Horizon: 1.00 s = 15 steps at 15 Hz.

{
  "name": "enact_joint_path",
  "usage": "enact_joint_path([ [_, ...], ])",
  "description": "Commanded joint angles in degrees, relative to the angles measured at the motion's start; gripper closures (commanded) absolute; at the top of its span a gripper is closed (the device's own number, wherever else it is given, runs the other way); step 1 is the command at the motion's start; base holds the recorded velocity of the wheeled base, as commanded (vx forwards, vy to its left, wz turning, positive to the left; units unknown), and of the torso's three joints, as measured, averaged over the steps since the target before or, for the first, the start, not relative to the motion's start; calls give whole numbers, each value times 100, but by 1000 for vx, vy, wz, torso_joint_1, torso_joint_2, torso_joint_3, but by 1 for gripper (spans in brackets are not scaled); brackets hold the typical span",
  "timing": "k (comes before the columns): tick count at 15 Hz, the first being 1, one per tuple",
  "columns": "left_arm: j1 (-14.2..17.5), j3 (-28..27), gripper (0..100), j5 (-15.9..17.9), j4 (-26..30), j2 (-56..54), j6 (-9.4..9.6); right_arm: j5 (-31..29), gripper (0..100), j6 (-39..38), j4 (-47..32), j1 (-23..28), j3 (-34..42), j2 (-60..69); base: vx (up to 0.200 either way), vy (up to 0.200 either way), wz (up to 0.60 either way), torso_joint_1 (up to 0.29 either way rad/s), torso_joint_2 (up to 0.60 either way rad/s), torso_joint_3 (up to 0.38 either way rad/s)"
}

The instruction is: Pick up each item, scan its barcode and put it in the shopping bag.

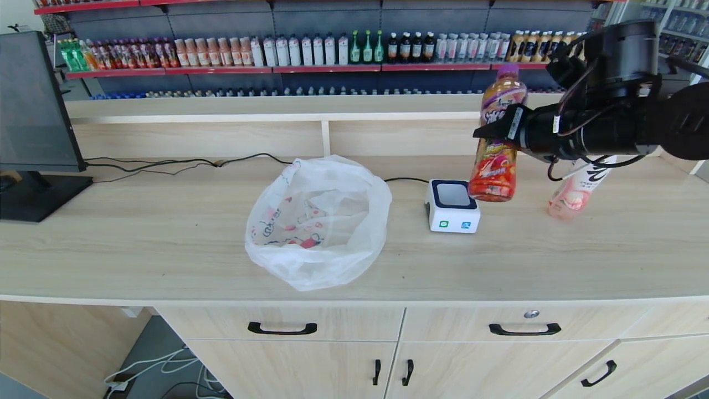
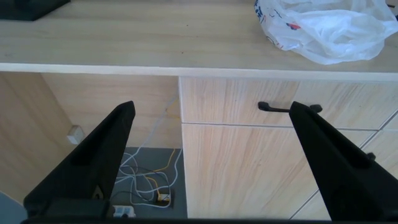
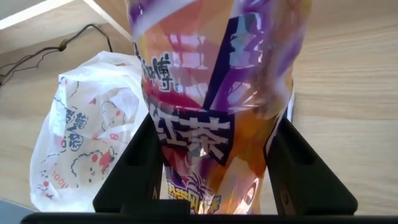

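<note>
On my table (image 1: 166, 249) the shopping bag (image 1: 318, 221) sits near the middle, with the scanner (image 1: 451, 205) just to its right. The bottle (image 1: 496, 160), held in my right gripper (image 1: 490, 132), hangs above the table at the scanner's right edge. A second bottle (image 1: 573, 194) sits farther right, behind that arm. The monitor (image 1: 33, 105) stands far left, and drink shelves (image 1: 327, 68) run behind the table.

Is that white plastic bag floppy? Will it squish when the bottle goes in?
Probably floppy: the shopping bag is thin, see-through film, slumped and crinkled on the counter. It likely weighs little, so a push might slide it. Its mouth sags open, so the bottle could fold the rim inward.
</note>
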<state>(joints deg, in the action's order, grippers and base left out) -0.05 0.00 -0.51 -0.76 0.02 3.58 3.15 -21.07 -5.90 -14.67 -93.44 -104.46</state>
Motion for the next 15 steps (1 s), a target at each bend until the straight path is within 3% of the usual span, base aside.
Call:
enact_joint_path([
  [1,-4,0,0,-2,-4,-2,2,-165,100,419,-69,-177,1205,1930,0,0,0,0,0,0],
  [3,-4,0,0,-2,-4,-2,2,-306,100,788,1,-186,2014,2888,0,0,0,0,0,0],
  [4,5,0,0,-2,-4,-2,2,-306,100,815,28,-186,2076,2940,0,0,0,0,0,0],
  [6,-4,0,0,-2,-4,-2,107,-297,100,1263,1829,-98,3315,3468,-200,0,0,0,5,5],
  [8,-4,0,0,-2,-4,-2,90,-315,100,1474,2805,-45,4071,3599,-200,0,0,2,5,5],
  [11,-4,0,0,-2,-4,-2,72,-306,100,1597,2963,-63,4633,3802,-133,0,0,10,6,-3],
  [13,5,0,0,-2,-4,-2,-60,-306,100,1570,2963,-63,4695,3828,0,0,0,0,0,0],
  [15,5,0,0,-2,-12,-2,-253,-288,100,1667,2963,-1,4932,3863,0,200,0,-7,-7,2],
])
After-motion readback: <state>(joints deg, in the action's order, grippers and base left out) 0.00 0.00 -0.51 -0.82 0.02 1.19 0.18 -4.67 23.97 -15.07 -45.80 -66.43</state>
